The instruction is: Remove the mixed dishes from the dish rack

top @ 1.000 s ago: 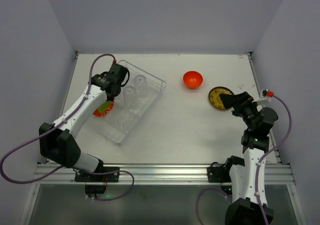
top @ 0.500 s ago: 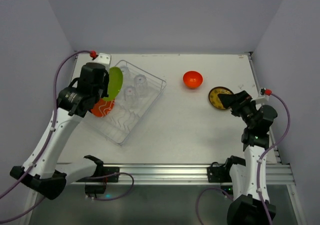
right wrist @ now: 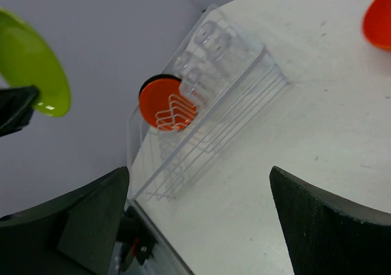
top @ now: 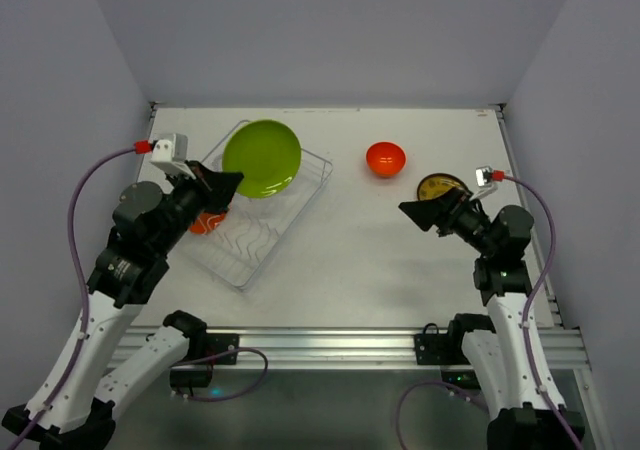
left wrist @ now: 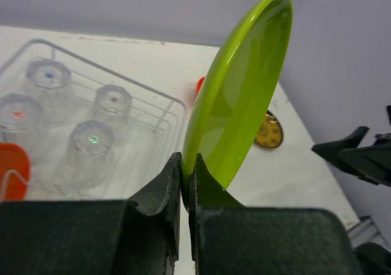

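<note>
Left fingers (left wrist: 176,178) pinch the bottom rim of the round shiny green plate (left wrist: 238,98); it stands on edge, leaning toward 1 o'clock; right fingers (top: 425,213) are wide apart.

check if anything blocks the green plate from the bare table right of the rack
Nothing visible does. The left hand holds the green plate above the dish rack; the table is bare up to the orange-red bowl.

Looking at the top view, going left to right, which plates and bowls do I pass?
Orange-red plate → green plate → bowl → yellow plate.
</note>
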